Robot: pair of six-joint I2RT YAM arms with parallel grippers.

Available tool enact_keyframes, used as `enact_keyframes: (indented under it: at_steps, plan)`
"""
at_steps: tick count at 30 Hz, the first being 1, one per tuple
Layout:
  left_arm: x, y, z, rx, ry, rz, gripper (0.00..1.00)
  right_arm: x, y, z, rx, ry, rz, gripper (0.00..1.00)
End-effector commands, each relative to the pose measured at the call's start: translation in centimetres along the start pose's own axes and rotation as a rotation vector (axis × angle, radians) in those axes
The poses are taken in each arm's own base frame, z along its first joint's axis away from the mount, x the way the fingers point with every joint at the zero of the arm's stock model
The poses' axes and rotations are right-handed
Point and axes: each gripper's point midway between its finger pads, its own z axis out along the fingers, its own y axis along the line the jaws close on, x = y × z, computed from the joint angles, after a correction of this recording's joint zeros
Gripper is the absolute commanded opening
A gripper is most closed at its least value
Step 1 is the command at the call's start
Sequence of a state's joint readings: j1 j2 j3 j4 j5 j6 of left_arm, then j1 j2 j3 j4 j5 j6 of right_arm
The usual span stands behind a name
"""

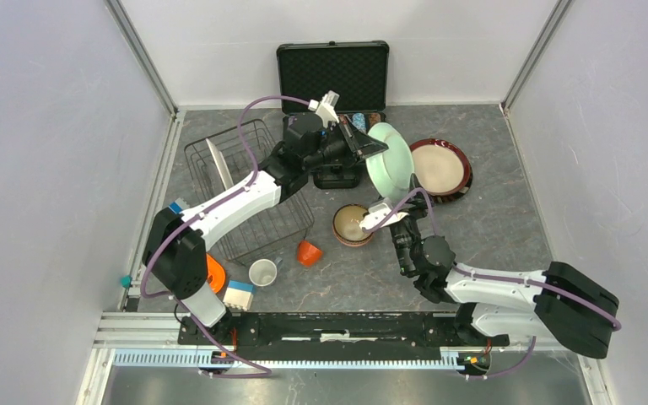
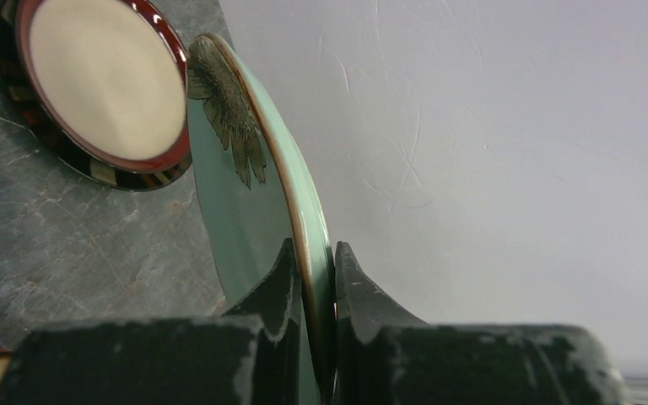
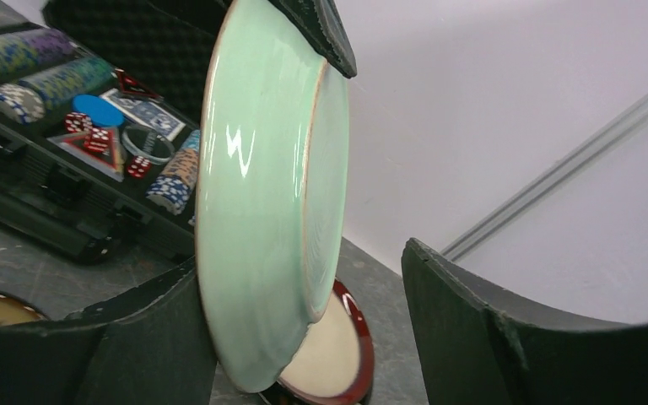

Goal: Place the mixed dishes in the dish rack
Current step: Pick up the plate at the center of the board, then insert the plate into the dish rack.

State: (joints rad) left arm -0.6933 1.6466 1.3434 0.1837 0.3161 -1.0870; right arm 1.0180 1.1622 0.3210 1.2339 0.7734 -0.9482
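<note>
– Far centre of the table, just on the near side of the open poker-chip case [image 1: 333, 76]: teal plate [image 1: 388, 160] standing on edge. Who's got it?

– Left gripper [image 2: 314, 291]. Its wrist view shows the two fingers pinched on the rim, one on each face. Clamped. That view also picks up the flower print on the plate; the top view is too coarse for that.

– Right gripper [image 3: 299, 257]?

– Jaws spread wide, with the plate's lower edge between them. In the right wrist view one finger sits right up against the plate's left side, and I can't tell if it's touching. The other finger is well apart on the right. No grip there.

– Anything else in that view?

– Tip of the left arm's finger over the top rim. Chips and red dice in the case, on the far left behind the plate. Only an arc of the dark-rimmed beige plate [image 1: 440, 167] shows under the teal one.

– Rack?

– Top view only. Dish rack [image 1: 245, 194] is far left, well to the left of the teal plate, and the left arm reaches across it. A white plate [image 1: 218, 164] stands on edge inside.

– Rest of the dishes?

– Beige plate lies flat on the table, just right of the teal one. Tan bowl [image 1: 352, 224] is near of it, beside the right wrist. Orange cup [image 1: 308, 251] and white cup [image 1: 262, 272] are on the table off the rack's near right corner.
</note>
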Motion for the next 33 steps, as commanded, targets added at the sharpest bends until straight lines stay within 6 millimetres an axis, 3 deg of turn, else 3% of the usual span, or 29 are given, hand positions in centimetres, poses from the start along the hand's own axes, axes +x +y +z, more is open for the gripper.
enact_keyframes:
  at_steps: [1, 8, 16, 33]
  plan:
    - [-4.3, -3.1, -1.6, 0.075, -0.130, 0.146, 0.02, -3.7, -2.0, 1.1, 0.020, -0.094, 0.236, 0.77]
    - [-4.8, -2.5, -1.9, 0.061, -0.141, 0.151, 0.02, -3.9, -0.9, 1.1, -0.062, -0.099, 0.275, 0.82]
    - [-5.5, -1.7, -2.3, 0.032, -0.156, 0.150, 0.02, -4.5, 1.8, 1.1, -0.212, -0.100, 0.267, 0.87]
    - [-6.6, -0.4, -2.9, -0.017, -0.163, 0.157, 0.02, -3.6, 1.7, 0.7, -0.218, -0.053, 0.291, 0.89]
